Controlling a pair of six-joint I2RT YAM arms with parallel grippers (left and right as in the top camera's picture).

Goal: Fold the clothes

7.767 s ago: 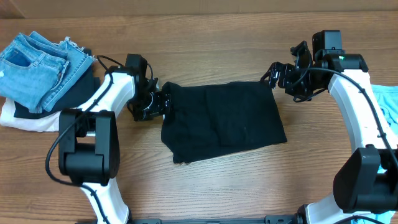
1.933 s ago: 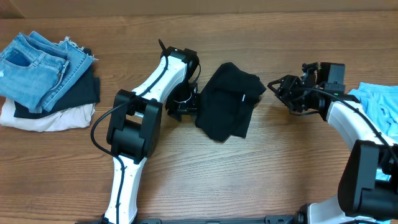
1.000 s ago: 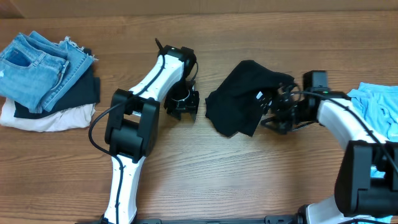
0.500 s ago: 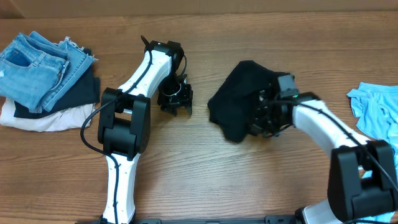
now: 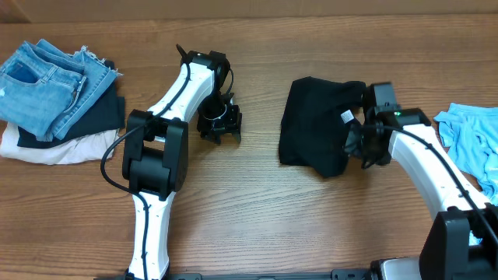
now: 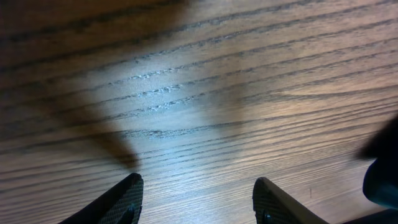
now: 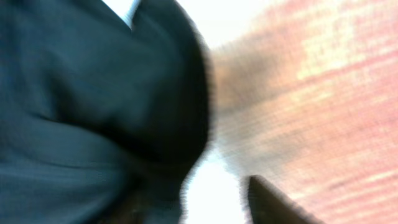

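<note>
**T-shirt bunched right of centre, right gripper at its edge**

The black T-shirt (image 5: pixel 311 128) lies in a rumpled heap on the table (image 5: pixel 257 225), right of centre. It is doubled over on itself, with no sleeve or hem spread flat. Its small white label (image 5: pixel 346 117) shows near the heap's right edge.

The right gripper (image 5: pixel 360 141) is against that same edge, just below the label, and its arm runs back toward the lower right corner. The right wrist view is blurred. Black fabric fills its left half, and one finger (image 7: pixel 270 199) stands over bare wood at the lower right. The other finger is lost against the dark cloth. I cannot tell whether this gripper is pinching the fabric or only touching it.

The left gripper (image 5: pixel 220 127) hangs over bare wood left of centre, well apart from the T-shirt. Its wrist view shows both fingertips (image 6: pixel 127 194) spread with only wood grain between them, so it is released and holds nothing.

A stack sits in the far left corner. Frayed blue denim (image 5: pixel 39 74) is on top, a dark garment (image 5: pixel 105 113) is under it, and a cream garment (image 5: pixel 47 152) is at the bottom. A light blue cloth (image 5: pixel 471 132) lies at the right edge, near the right arm and apart from the T-shirt
</note>
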